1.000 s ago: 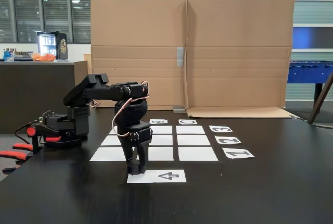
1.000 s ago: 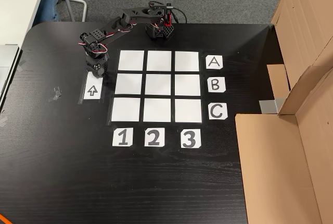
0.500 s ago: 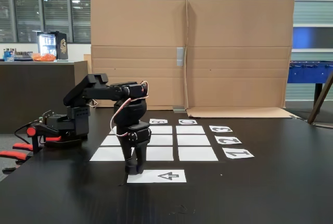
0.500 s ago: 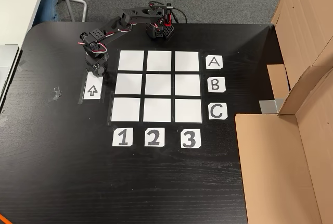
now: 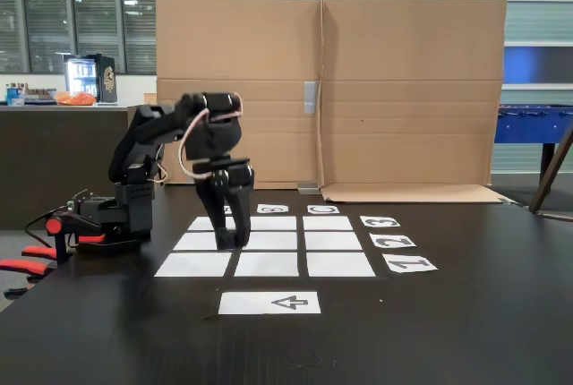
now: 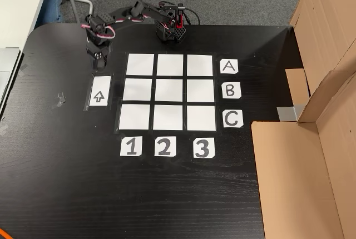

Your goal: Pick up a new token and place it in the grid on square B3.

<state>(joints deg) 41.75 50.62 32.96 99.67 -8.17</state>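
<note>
Front fixed view, near to far: matte black table (image 5: 448, 331) with a faint woodgrain, then the white arrow sheet (image 5: 269, 303), a flat paper rectangle printed with a black outline arrow and taped down. It is bare on top.

Behind it is the grid (image 5: 267, 243): nine plain white paper rectangles with dark table showing in the gaps. Number labels 1, 2, 3 run along its right edge in this view. In the top-down fixed view the grid (image 6: 168, 91) has 1-2-3 below and A-B-C on the right. Square B3 (image 6: 201, 90) is plain white paper with nothing on it.

The arm is black plastic with exposed servo cables. Its base (image 5: 107, 219) sits at the far left with red clamps. The gripper (image 5: 231, 240) hangs fingers-down, raised off the table, in front of the grid's left column in the front view. In the top-down view the gripper (image 6: 99, 66) is just above the arrow sheet's top edge and left of the grid.

The jaws look close together, and they're closed, but the tips are black and too small to resolve anything between them. Can't tell if they're holding anything. Can't make out the token in either view.

Farthest back: corrugated brown cardboard panel (image 5: 331, 89), creased, standing upright at the table's rear edge.
</note>
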